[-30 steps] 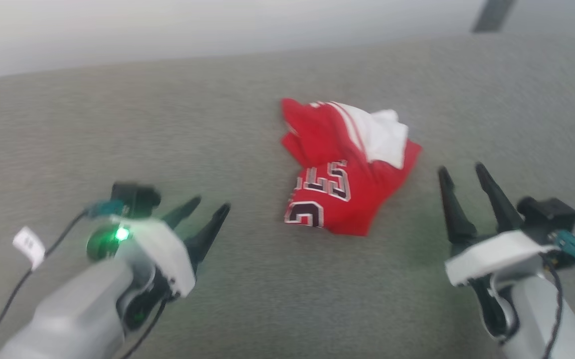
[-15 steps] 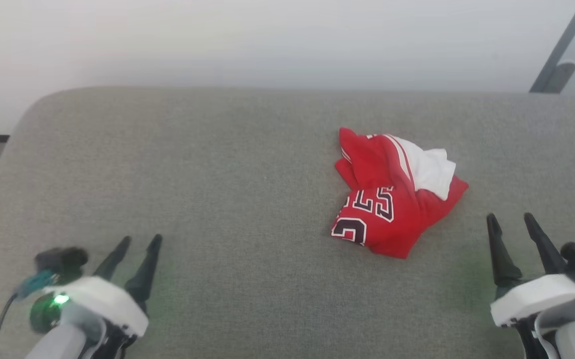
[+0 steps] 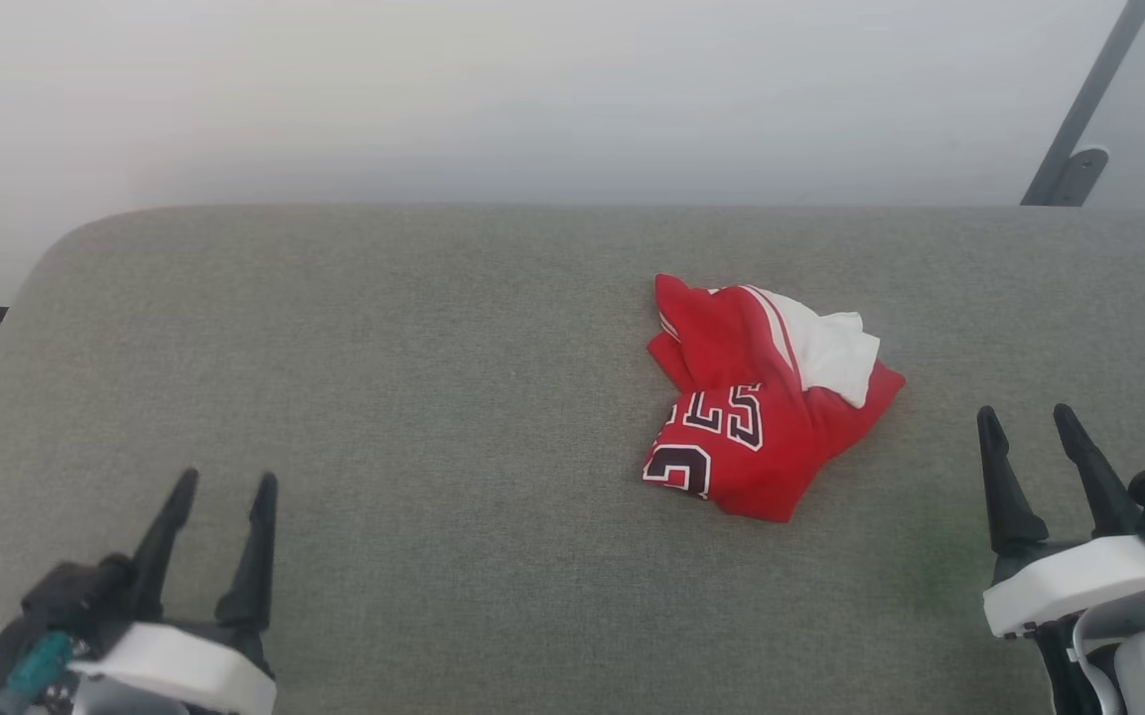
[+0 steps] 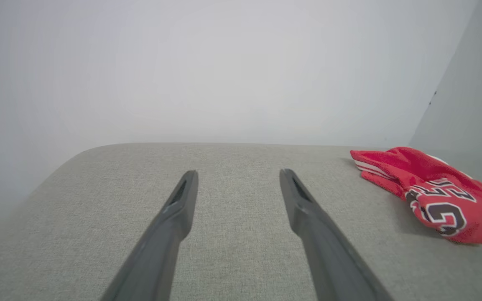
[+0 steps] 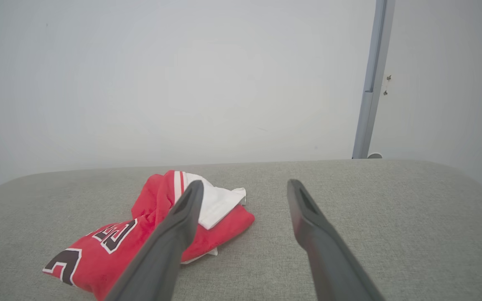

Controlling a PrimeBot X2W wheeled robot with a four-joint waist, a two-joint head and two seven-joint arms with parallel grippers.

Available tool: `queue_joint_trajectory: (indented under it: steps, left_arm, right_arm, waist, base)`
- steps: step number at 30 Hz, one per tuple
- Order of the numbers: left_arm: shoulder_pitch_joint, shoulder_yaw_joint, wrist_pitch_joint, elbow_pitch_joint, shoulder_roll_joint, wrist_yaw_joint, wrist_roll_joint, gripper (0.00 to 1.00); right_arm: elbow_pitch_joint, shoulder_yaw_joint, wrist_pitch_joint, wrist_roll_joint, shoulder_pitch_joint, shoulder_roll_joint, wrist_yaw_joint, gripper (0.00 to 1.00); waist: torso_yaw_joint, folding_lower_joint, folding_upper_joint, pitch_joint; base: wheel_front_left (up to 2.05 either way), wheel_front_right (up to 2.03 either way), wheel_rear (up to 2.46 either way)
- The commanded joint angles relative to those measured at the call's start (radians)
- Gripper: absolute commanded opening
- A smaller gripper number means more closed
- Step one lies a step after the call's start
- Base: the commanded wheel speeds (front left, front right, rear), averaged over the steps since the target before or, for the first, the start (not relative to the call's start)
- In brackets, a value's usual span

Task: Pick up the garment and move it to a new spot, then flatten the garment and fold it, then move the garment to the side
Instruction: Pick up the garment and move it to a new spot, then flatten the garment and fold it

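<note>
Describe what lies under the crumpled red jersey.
The red jersey rests on the grey upholstered surface, which shows all round it. Whatever lies beneath its folds is covered and cannot be seen.

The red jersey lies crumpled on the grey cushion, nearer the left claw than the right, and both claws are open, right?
Not quite. The head view shows the jersey nearer the right gripper than the left gripper. The rest holds: it lies crumpled on the grey cushion, and both grippers are open.

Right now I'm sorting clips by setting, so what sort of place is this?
Likely a bare indoor test room: a wide grey fabric-covered surface against a plain white wall, a grey metal post, and one crumpled red jersey lying there.
</note>
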Motion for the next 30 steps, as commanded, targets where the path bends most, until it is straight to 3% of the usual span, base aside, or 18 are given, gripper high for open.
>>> queue_joint_trajectory:
  steps: [1,10,22,26,30]
  left_arm:
    - [0.019,0.009,-0.005,-0.005,-0.006,-0.004,0.033,1.00]
    - [0.055,0.077,-0.005,0.003,-0.080,-0.027,0.106,1.00]
    - [0.058,0.060,-0.005,-0.007,-0.088,-0.030,0.099,1.00]
    - [0.049,0.051,-0.005,-0.009,-0.098,-0.031,0.088,1.00]
    - [0.019,0.033,-0.005,-0.010,-0.113,-0.031,0.089,1.00]
  right_arm:
    - [-0.005,0.001,-0.003,-0.004,-0.005,0.001,0.000,1.00]
    - [-0.006,0.003,-0.003,-0.005,0.009,0.009,0.000,1.00]
    - [-0.002,0.004,0.000,0.004,-0.003,0.009,0.000,1.00]
    - [0.028,0.001,0.079,-0.004,-0.046,-0.007,0.000,1.00]
    - [0.054,0.018,0.238,-0.016,-0.154,-0.046,0.000,1.00]
  waist:
    - [-0.003,0.0000,0.0000,0.000]
    - [-0.016,0.0000,0.0000,-0.005]
    - [-0.015,0.0000,0.0000,0.002]
    - [-0.010,0.0000,0.0000,0.024]
    - [0.005,0.0000,0.0000,0.074]
  base:
    - [0.00,0.00,0.00]
    - [0.00,0.00,0.00]
    - [0.00,0.00,0.00]
    - [0.00,0.00,0.00]
    - [0.00,0.00,0.00]
